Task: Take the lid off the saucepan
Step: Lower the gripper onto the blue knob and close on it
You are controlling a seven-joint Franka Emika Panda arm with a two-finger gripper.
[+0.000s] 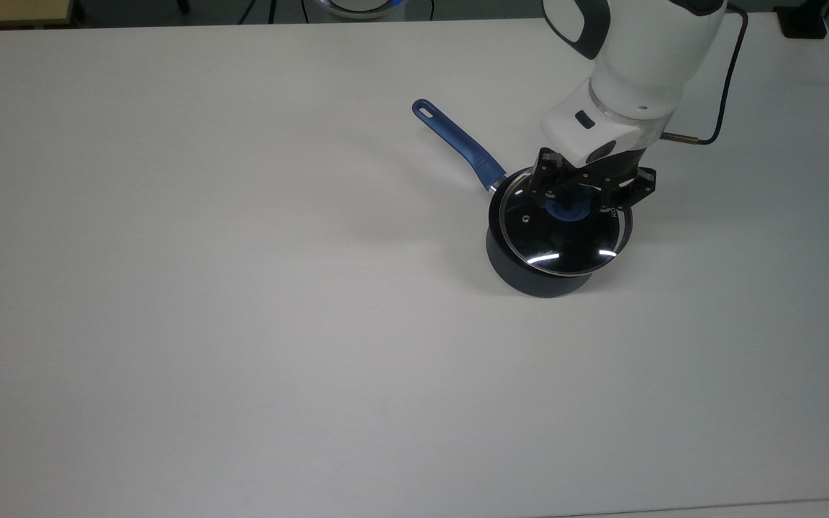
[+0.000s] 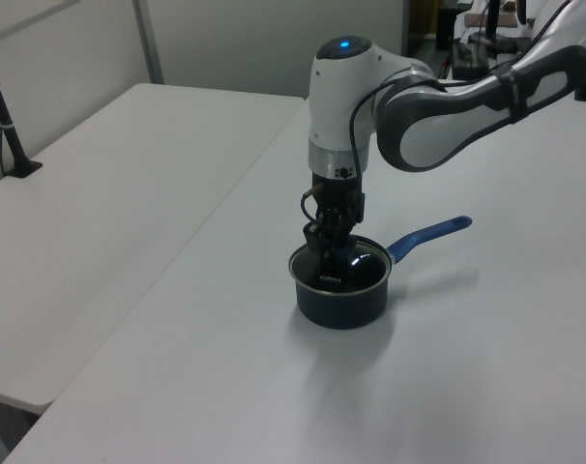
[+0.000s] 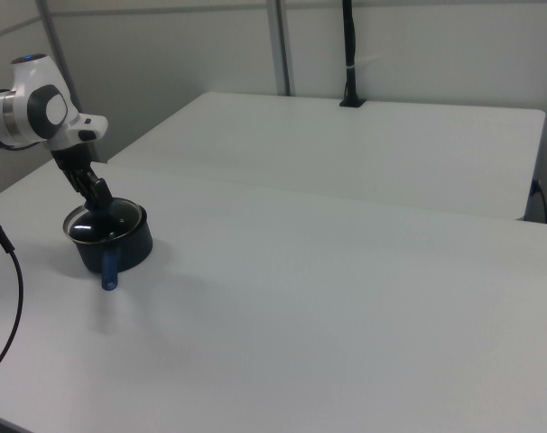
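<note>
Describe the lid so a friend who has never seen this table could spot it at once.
On the big white table, find the dark saucepan with a long blue handle, under the white robot arm. The lid sits across its top, the gripper at its blue centre knob. It is the one see-through disc, ringed in silver.
</note>
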